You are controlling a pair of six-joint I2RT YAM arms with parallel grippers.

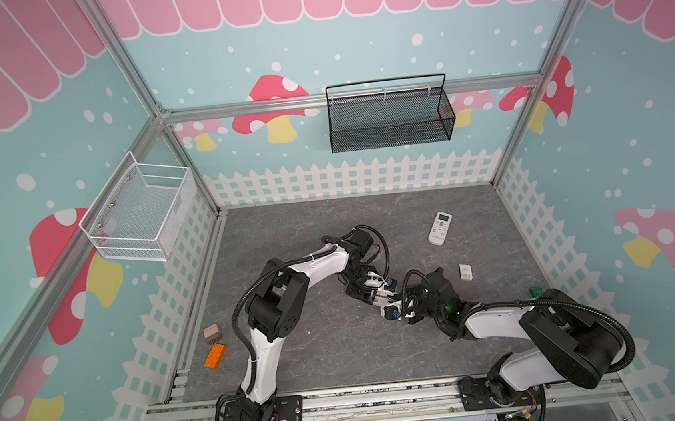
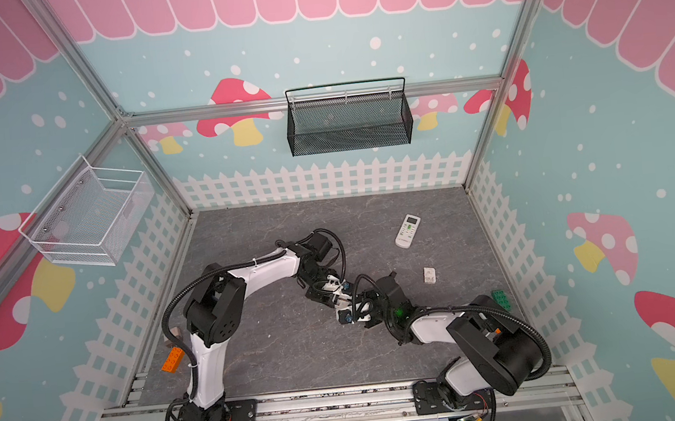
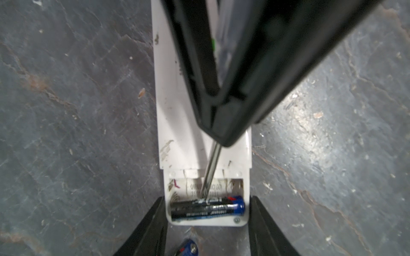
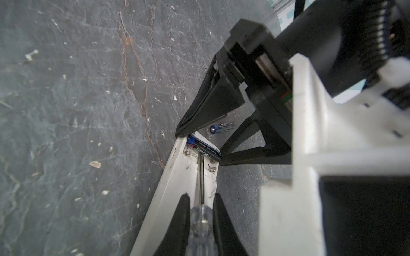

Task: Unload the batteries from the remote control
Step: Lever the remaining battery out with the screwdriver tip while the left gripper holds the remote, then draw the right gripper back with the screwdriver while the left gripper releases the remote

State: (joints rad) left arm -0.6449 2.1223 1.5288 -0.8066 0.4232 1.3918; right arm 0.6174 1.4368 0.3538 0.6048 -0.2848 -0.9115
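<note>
A white remote control (image 3: 177,124) lies back up on the grey table with its battery compartment uncovered. My left gripper (image 3: 207,212) is part open around that end, one finger on each side. One black battery with a blue end (image 3: 206,209) lies in the compartment. A second battery (image 3: 188,249) lies loose on the table just beyond the remote's end, also seen as the loose battery (image 4: 221,128). My right gripper (image 4: 201,199) is shut on a clear-handled screwdriver (image 4: 199,221). The screwdriver's shaft (image 3: 211,168) reaches into the compartment, with its tip at the battery. In both top views the two grippers meet mid-table, left gripper (image 1: 382,293) and right gripper (image 1: 397,312).
A second white remote (image 1: 439,228) and a small white piece (image 1: 465,272) lie toward the back right. A green brick (image 1: 537,293) sits at the right, an orange brick (image 1: 215,356) and a brown block (image 1: 212,333) at the left. A white basket (image 1: 139,208) and a black basket (image 1: 390,115) hang on the walls.
</note>
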